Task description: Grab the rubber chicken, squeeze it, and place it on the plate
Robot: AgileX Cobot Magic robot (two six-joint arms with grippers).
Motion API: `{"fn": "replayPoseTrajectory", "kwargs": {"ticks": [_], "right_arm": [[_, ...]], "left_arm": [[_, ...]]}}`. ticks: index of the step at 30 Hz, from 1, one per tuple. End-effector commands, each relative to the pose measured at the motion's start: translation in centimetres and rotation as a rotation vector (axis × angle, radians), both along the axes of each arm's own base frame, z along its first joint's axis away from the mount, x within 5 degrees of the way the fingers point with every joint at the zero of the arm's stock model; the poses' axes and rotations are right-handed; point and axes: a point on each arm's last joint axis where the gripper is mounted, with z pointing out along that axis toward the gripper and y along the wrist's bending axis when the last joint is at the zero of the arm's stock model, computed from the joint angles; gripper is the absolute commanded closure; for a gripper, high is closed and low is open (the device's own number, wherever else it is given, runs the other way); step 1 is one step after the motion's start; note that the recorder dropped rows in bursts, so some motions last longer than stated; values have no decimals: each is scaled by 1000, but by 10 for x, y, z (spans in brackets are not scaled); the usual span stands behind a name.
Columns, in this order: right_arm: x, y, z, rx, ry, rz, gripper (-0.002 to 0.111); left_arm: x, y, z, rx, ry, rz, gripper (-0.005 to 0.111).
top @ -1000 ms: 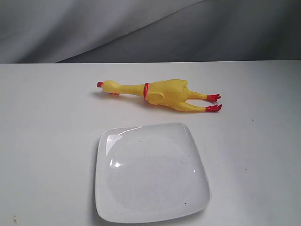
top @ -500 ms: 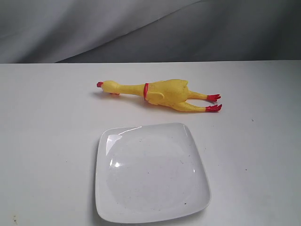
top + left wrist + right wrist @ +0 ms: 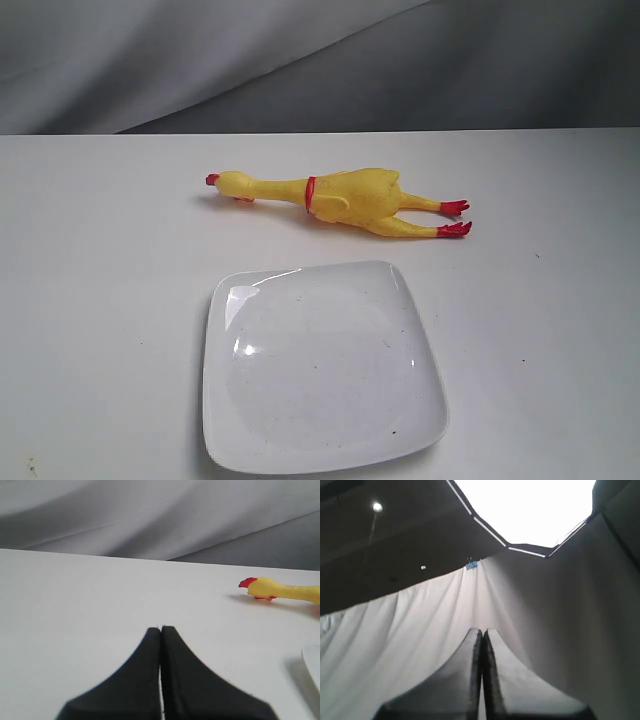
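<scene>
Behind plate (image 3: pixel 322 372), rubber chicken (image 3: pixel 352 198) on table (image 3: pixel 90 260), apart.

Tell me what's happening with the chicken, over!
Left gripper shut, empty. Right gripper shut, empty. Rubber chicken lying on table, off the plate. Nothing blocking it.

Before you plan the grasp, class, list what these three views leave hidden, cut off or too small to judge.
Left wrist view: the rubber chicken is cut at the frame edge; only head and neck show.
Same view: the plate is a sliver at the edge.
Right wrist view: the right pincer faces the curtain; neither task object shows.
Exterior view: no arms in frame; the plate's specks are too small to identify.
</scene>
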Motion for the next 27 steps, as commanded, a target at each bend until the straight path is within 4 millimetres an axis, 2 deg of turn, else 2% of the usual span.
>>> {"fn": "replayPoseTrajectory", "kwargs": {"ticks": [1, 5, 8, 12, 15, 20, 27], "right_arm": [[13, 0, 37, -104, 198, -63, 108], [34, -3, 78, -179, 353, -122, 108], [57, -6, 107, -248, 493, -159, 108], [93, -7, 131, -324, 679, -138, 108], [126, 0, 143, -436, 791, -49, 108], [185, 13, 138, -599, 999, 183, 108], [262, 9, 91, -630, 1245, 285, 108]], "left_arm": [[0, 0, -1, -9, -5, 0, 106], [0, 0, -1, -9, -5, 0, 106], [0, 0, -1, -4, -4, -1, 106], [0, 0, -1, -4, -4, -1, 106], [0, 0, -1, -4, -4, -1, 106], [0, 0, -1, -7, -5, 0, 106], [0, 0, -1, -7, -5, 0, 106]]}}
